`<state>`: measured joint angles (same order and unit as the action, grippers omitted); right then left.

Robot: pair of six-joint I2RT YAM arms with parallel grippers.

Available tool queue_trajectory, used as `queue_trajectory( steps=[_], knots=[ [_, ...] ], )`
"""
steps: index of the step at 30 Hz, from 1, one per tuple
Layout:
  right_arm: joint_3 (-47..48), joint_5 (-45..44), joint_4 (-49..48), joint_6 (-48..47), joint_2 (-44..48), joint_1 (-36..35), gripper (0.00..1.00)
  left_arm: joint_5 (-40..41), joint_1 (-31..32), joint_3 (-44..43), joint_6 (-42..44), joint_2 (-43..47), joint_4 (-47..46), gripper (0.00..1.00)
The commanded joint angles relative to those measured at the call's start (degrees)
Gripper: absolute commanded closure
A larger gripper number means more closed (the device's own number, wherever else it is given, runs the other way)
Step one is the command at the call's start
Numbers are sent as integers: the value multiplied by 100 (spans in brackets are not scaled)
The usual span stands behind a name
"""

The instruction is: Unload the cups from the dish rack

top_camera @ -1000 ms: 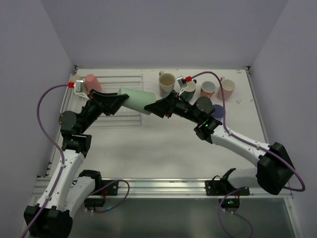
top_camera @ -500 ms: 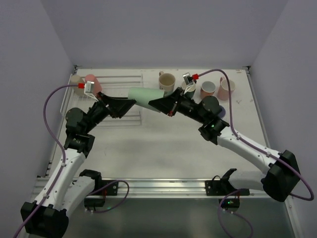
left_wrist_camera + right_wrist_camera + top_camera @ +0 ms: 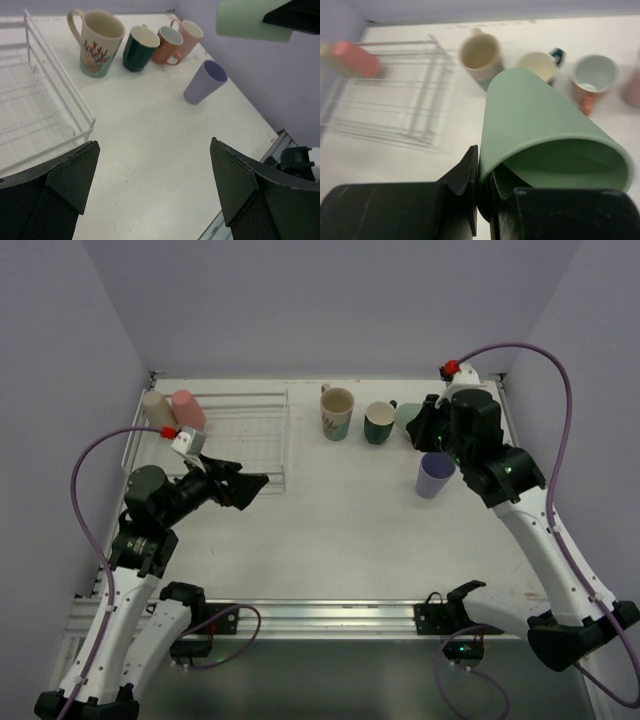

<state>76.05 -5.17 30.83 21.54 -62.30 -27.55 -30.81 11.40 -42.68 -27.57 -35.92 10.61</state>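
While the right gripper (image 3: 482, 172) pinches just one wall of the mint green tapered tumbler (image 3: 540, 130), aloft near the lilac tumbler (image 3: 434, 476), it could slip and topple that; the left gripper (image 3: 152, 175) hangs spread.

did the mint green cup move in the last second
Yes. The mint green cup, in the right hand, went rightward: from left of the floral mug to beyond the dark green mug.

Matt green tumbler (image 3: 535, 115), white wire rack (image 3: 235, 440)
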Motion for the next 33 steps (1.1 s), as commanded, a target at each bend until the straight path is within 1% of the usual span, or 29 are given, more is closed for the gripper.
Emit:
queue_trajectory(
  steps=[1,2,3,5,7,8,9,12,13,16,19,33],
  knots=[
    [576,-924,2118,-791,-404,346,100,-102,99,119,841,24,740,0],
    [691,-1116,2277,-835,-588,390,100,-23,291,137,902,128,767,0],
    [918,-1170,2600,-853,-677,434,100,48,397,163,929,181,767,0],
    [1156,-1293,2919,-871,-905,540,100,154,626,285,981,270,767,0],
    [1342,-1180,3192,-932,-1003,619,100,398,906,443,1043,419,741,0],
    [1394,-1153,3288,-915,-1047,637,100,557,995,671,1087,463,636,0],
    [1491,-1257,3489,-897,-1134,637,100,663,1066,742,1035,550,600,0],
    [1456,-1162,3587,-1020,-1231,750,100,428,1373,638,1157,709,618,0],
    [1474,-1223,3649,-1020,-1284,751,100,479,1452,638,1175,753,618,0],
    [1500,-1198,3615,-1073,-1486,838,100,908,1576,629,1193,902,740,0],
    [1553,-1048,3562,-1108,-1705,892,100,1085,1611,620,1167,1061,837,0],
    [1421,-758,3175,-1240,-2128,1129,100,1288,1690,646,1131,1166,864,0]
  ],
)
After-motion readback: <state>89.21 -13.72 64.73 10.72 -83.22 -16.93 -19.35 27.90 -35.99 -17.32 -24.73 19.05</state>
